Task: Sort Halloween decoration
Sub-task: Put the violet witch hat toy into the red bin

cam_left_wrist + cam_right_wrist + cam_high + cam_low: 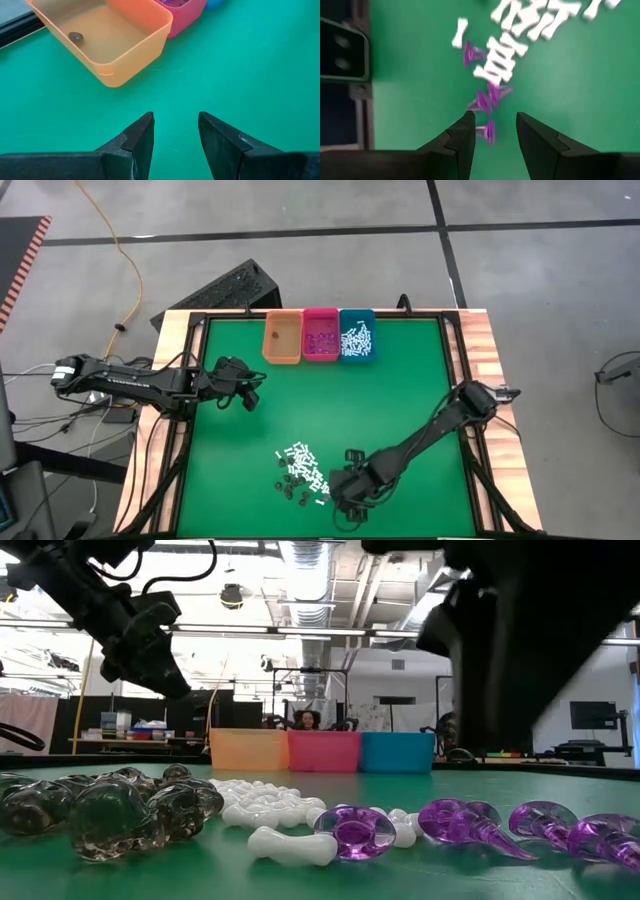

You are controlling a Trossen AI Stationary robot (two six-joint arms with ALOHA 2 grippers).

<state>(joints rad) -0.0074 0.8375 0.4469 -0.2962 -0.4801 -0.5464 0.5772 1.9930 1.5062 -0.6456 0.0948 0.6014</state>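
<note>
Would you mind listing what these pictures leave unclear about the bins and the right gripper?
- Pink bin: cut off by the left wrist view's top edge; its purple pieces are too small to count from above.
- Teal bin: contents hidden behind its wall in the low view.
- Right gripper: the purple piece between its fingers is motion-blurred, so contact is unclear.
- Orange bin: its lone dark piece is only a small dot from above.

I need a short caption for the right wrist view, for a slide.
Open right gripper above purple pieces beside white bone-shaped sticks on the green table.
</note>
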